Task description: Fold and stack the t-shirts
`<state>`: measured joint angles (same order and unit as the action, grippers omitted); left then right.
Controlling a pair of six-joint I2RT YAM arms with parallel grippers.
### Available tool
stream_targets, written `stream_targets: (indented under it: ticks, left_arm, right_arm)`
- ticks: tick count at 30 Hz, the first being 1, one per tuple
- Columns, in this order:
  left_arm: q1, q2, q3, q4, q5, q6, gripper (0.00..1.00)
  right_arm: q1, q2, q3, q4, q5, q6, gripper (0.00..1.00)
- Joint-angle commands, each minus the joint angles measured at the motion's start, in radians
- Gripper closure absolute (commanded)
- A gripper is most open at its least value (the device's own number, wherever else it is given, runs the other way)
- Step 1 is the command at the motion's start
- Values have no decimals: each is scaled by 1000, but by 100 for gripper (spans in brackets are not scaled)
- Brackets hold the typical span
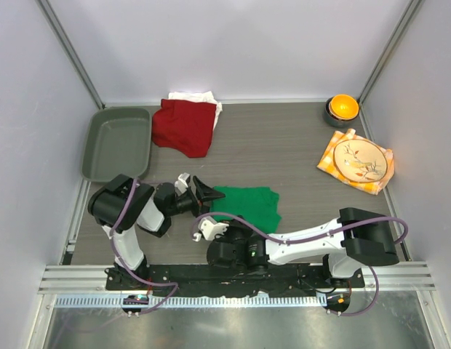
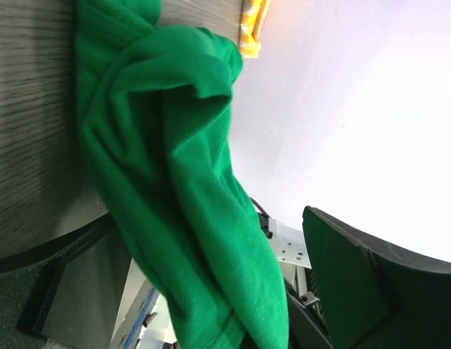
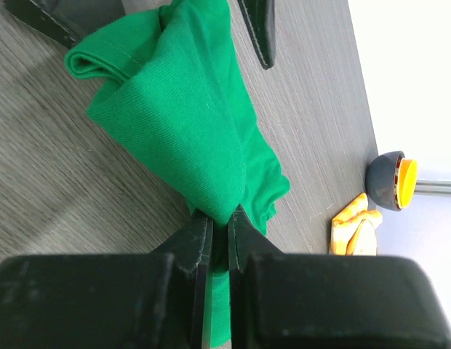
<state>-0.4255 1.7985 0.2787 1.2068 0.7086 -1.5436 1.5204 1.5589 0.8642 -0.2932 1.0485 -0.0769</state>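
Note:
A bright green t-shirt [image 1: 249, 207] lies bunched on the table in front of the arms. My right gripper [image 3: 220, 218] is shut on a raised fold of it near its front edge, and from above this gripper [image 1: 214, 222] is at the shirt's left front corner. My left gripper [image 1: 203, 191] stands open at the shirt's left side. Green cloth [image 2: 182, 182] hangs between its spread fingers [image 2: 349, 283]. A dark red t-shirt [image 1: 184, 126] lies at the back, on top of a white one [image 1: 200, 97].
A grey tray [image 1: 118, 142] sits at the back left. A plate [image 1: 361, 161] rests on an orange checked napkin [image 1: 332, 156] at the right, with a dark bowl [image 1: 341, 109] holding something orange behind it. White walls enclose the table.

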Motion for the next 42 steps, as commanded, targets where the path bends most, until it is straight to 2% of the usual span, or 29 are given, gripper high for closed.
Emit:
stream_targets:
  ticks: [1,4,11,13,14,16,17,21,22,24,26,27,28,29,31,32,37,38,39,40,41,42]
  left_arm:
    - [-22,94,1,239,5,-142,0]
    - [-38,130,2,290,0,-167,0]
    - [-59,144,1,300,3,-164,0]
    - [-59,147,5,292,6,-148,5]
    - [-59,148,5,281,6,-147,18]
    - [-59,163,14,263,8,-142,34]
    - [-59,189,20,261,9,-144,51]
    - [-59,237,37,287,17,-145,75]
    - [-59,243,40,287,19,-144,90]
    - [-59,254,50,289,20,-147,100]
    - [-59,256,60,289,31,-150,100]
    - [-59,251,77,286,35,-151,100]
    - [-59,245,89,272,45,-147,100]
    - [-59,237,115,220,52,-126,100]
    - [-59,196,145,134,60,-77,100]
    - [-59,177,161,20,63,-46,100]
    - [-56,67,324,-327,75,187,100]
    - [-55,50,396,-509,69,247,100]
    - [-53,35,433,-591,48,296,100]
    - [-45,10,473,-672,37,397,100]
    - [-41,4,555,-828,23,437,100]
    - [-36,1,597,-893,2,473,100]
  right_arm:
    - [20,3,48,2,36,12,99]
    - [30,13,52,-3,36,23,99]
    - [52,47,59,-1,36,37,99]
    - [57,58,67,0,38,35,99]
    - [60,62,71,-1,41,35,99]
    - [70,64,78,-1,41,31,99]
    - [76,67,84,-1,48,29,99]
    - [92,64,85,-3,48,31,99]
    - [93,63,82,-4,48,35,99]
    - [95,59,79,-4,41,43,99]
    - [104,61,84,-26,48,75,98]
    - [107,69,90,-44,67,110,83]
    - [107,73,94,-84,94,146,62]
    - [106,76,98,-104,114,193,2]
    - [106,72,99,-170,160,258,1]
    - [106,64,98,-187,169,285,1]
    - [107,-83,70,-343,300,616,1]
    - [106,-111,67,-369,312,665,1]
    - [107,-134,64,-436,321,789,1]
    - [107,-178,59,-473,334,849,1]
    - [106,-200,53,-504,335,903,1]
    - [107,-218,45,-532,334,946,1]
